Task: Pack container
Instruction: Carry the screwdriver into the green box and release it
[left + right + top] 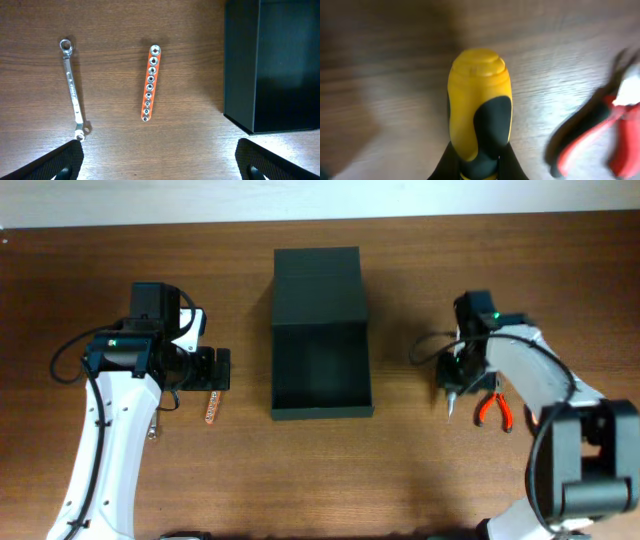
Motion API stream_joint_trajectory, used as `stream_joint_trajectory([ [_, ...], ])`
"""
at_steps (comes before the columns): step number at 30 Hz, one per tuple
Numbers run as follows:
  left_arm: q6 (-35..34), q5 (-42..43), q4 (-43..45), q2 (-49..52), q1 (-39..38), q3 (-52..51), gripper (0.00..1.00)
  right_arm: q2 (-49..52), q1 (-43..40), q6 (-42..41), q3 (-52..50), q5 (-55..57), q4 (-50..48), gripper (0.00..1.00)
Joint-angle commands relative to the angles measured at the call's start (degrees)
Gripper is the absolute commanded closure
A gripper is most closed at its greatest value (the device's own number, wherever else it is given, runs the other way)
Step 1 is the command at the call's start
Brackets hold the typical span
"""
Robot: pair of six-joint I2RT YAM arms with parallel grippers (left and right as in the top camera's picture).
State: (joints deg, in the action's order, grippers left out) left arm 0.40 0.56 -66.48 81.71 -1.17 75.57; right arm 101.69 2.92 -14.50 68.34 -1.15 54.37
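Observation:
The container [320, 350], a dark green-black box with its flap lid folded back, stands open at the table's middle; its corner shows in the left wrist view [272, 65]. My left gripper [212, 368] is open and empty, above an orange socket rail [150, 82] and a silver wrench [73, 89]. The rail [210, 410] lies just below the fingers in the overhead view. My right gripper [452, 385] is shut on a yellow-and-black screwdriver handle [479, 107], right of the container. Red-handled pliers [492, 409] lie just right of it, blurred in the right wrist view [602, 137].
The wrench [155, 418] lies partly under my left arm. The container's inside looks bare. Wooden table surface lies all around the box.

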Motion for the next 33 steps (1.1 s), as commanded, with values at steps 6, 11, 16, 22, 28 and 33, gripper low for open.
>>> stream_joint_trajectory([
  [6, 0.94, -0.59, 0.37, -0.37, -0.17, 1.05, 0.01, -9.49, 19.56, 27.30, 23.89, -2.27, 10.21, 0.96],
  [11, 0.94, -0.59, 0.39, -0.42, -0.17, 1.05, 0.01, -7.80, 33.20, 39.54, 24.35, -2.27, 7.96, 0.96],
  [16, 0.94, -0.59, 0.39, -0.48, -0.17, 1.05, 0.01, -0.57, 36.89, 42.80, 24.35, -2.23, 6.69, 0.96],
  [22, 0.94, -0.57, 0.37, -0.48, -0.17, 1.05, 0.01, 11.93, 36.76, 42.77, 24.35, -2.91, 2.78, 0.96],
  [28, 0.94, -0.57, 0.15, -0.48, -0.17, 1.05, 0.01, 17.68, 36.76, 42.53, 24.35, -6.38, 3.13, 0.76],
  [33, 0.96, -0.59, 0.20, -0.48, -0.17, 1.05, 0.01, 14.75, 36.44, 40.76, 28.74, -4.44, 7.45, 0.28],
])
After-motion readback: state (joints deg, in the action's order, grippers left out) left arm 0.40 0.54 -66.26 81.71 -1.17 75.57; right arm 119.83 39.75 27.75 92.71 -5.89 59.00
